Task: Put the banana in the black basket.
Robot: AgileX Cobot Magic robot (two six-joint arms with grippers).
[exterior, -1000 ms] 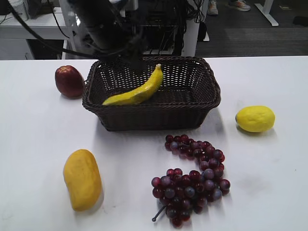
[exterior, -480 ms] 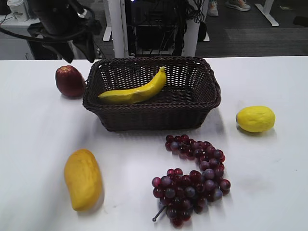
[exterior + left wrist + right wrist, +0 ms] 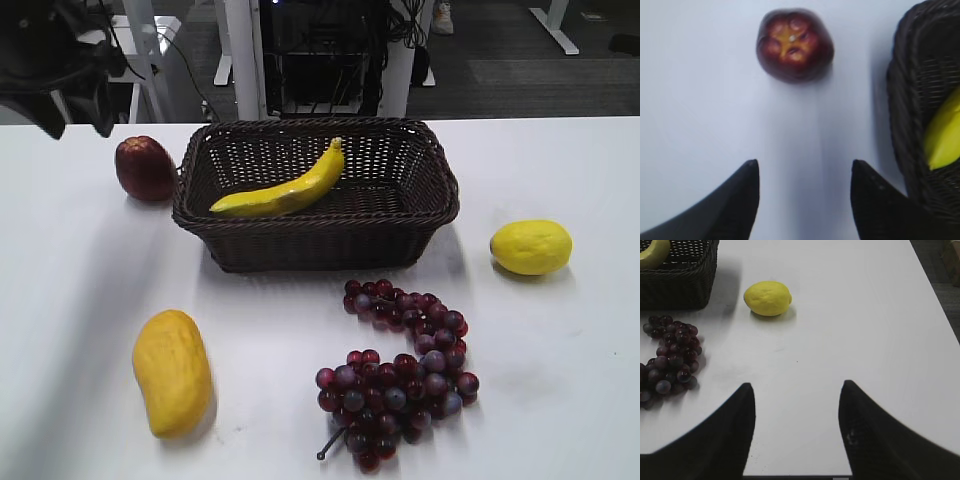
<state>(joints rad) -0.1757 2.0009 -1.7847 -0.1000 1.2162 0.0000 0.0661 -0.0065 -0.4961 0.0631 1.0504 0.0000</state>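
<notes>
Glossy yellow banana (image 3: 285,187), curved, lying diagonally inside black basket (image 3: 316,245) — woven wicker, open-weave sides, braided rim, rectangular. Sitting on smooth white tabletop (image 3: 560,360). Beside basket: dark red apple (image 3: 145,168) just off left rim, rounded matte lemon (image 3: 530,246) to the right, stubby orange-yellow mango (image 3: 172,371) and purple grape bunch (image 3: 400,372) in front. Left gripper (image 3: 805,172) hovering over tabletop near apple, jaws spread, holding nothing. Right gripper (image 3: 796,392) also spread wide, empty, facing lemon. Showing no readable labels or writing.
</notes>
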